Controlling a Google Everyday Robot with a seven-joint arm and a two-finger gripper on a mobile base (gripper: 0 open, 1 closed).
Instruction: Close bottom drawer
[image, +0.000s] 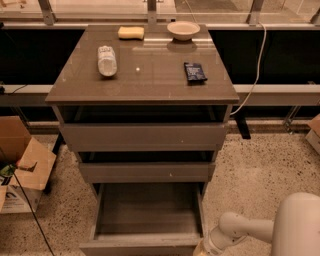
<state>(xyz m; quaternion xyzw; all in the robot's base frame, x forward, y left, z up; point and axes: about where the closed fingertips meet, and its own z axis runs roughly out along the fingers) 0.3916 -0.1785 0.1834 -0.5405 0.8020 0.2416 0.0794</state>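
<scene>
- Down low, the bottom drawer (147, 212) stands pulled well out of the desk (150, 82).
- Gripper (199, 249) sits beside its front right corner; wide or narrow, I cannot tell.

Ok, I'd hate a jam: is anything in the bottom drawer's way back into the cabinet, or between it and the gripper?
Nothing visible. The bottom drawer is pulled out, its box bare inside, its path into the cabinet free. The gripper sits by its front right corner, at the picture's lower edge, nothing between them.
</scene>
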